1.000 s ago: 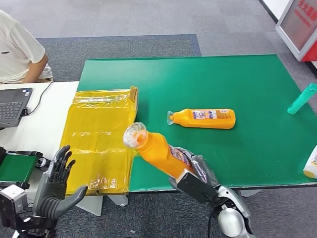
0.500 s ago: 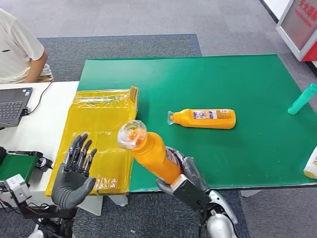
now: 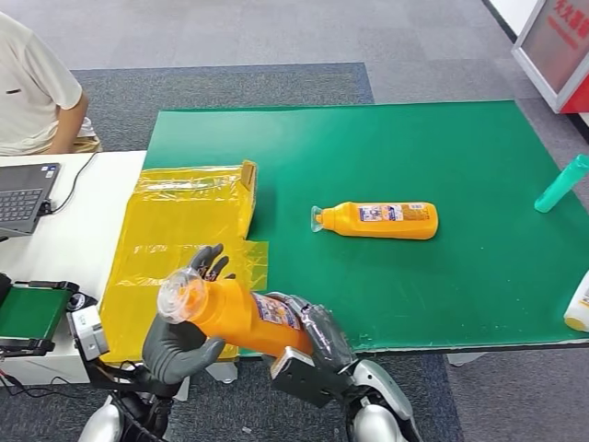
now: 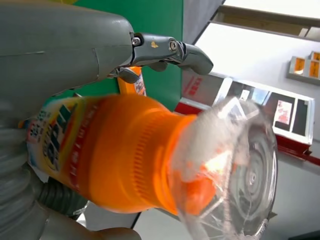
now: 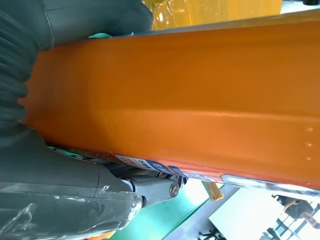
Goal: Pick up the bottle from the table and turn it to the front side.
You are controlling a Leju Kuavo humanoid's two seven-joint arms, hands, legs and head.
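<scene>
One orange bottle (image 3: pixel 233 311), lifted clear of the green table (image 3: pixel 444 157): right hand (image 3: pixel 316 336) grips its base, left hand (image 3: pixel 179 336) cups the neck. Pickup done; turning unfinished, apparently.

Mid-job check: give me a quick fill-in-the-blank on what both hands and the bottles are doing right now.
1. The right hand grips the ____ end of the held orange bottle.
2. The left hand is at that bottle's clear ____ end.
3. The second orange bottle lies on its side on the ____ mat.
4. The yellow plastic bag lies partly on the mat and partly on the ____ table.

Missing words: base; cap; green; white
</scene>
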